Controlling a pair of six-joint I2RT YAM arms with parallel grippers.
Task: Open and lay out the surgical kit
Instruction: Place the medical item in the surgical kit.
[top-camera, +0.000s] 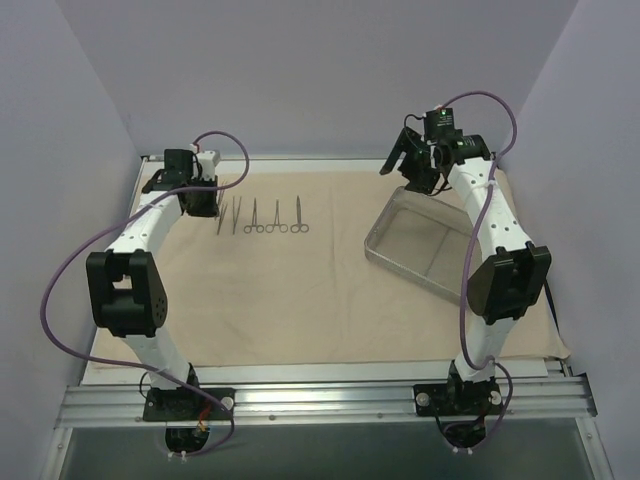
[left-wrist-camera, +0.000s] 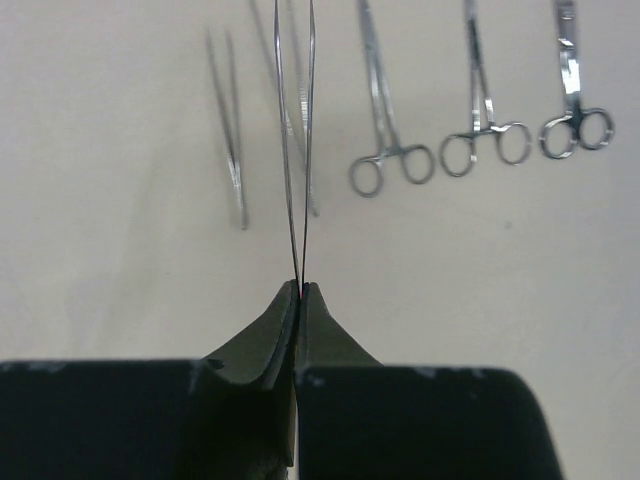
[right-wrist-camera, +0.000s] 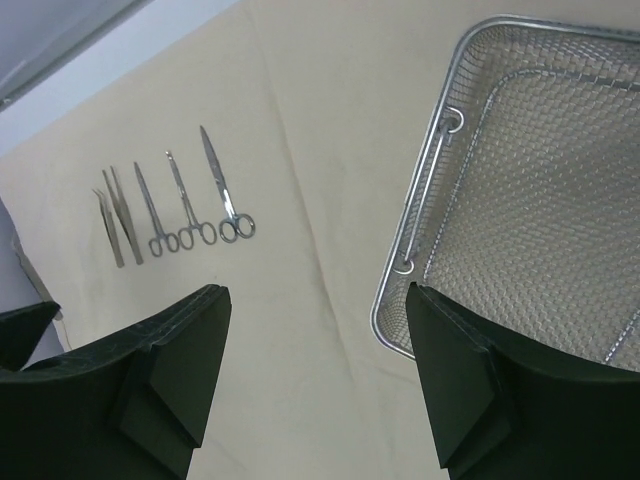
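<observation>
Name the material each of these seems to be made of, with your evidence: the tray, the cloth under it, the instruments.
Tray: metal wire mesh with a bright silvery finish; the open weave and thicker wire rim show.
Cloth: probably woven fabric, matte beige; it shows soft creases.
Instruments: polished metal, likely steel; they glint with sharp highlights.

You have open cloth across the middle and near part of the counter, between the row of instruments far left and the wire tray on the right. The left gripper, jaws closed, crowds the row's left end. The right gripper, jaws spread, hangs above the tray's far corner, and the walls hem in both flanks.
</observation>
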